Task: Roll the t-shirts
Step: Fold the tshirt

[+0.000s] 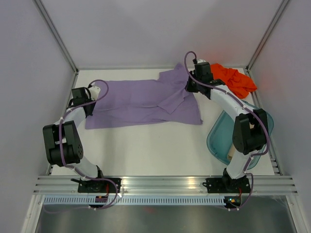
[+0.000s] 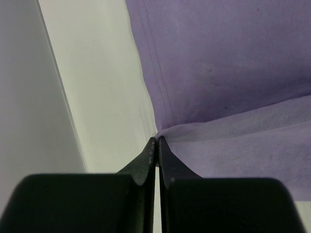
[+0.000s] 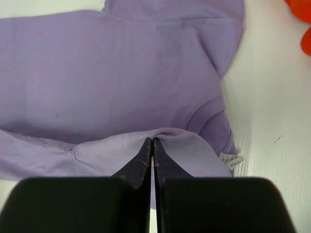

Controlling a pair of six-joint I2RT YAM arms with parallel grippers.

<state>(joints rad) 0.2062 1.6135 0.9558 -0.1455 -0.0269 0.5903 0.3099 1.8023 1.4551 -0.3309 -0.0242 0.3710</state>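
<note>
Well, the purple shirt (image 1: 141, 102) lies spread out on the white bench (image 1: 146, 150), across the upper middle of the top view. It looks soft, thin and light, so it will flop and bend but not break. The edges and corners are the best spots to hold. The left hand (image 2: 156, 141) is pinched tight on the shirt's edge at the left end. The right hand (image 3: 151, 141) is pinched tight on a little fold at the right end. The orange shirt (image 1: 234, 80) sits crumpled in the upper right, near a smooth, hard-looking, see-through tub (image 1: 216, 138).
</note>
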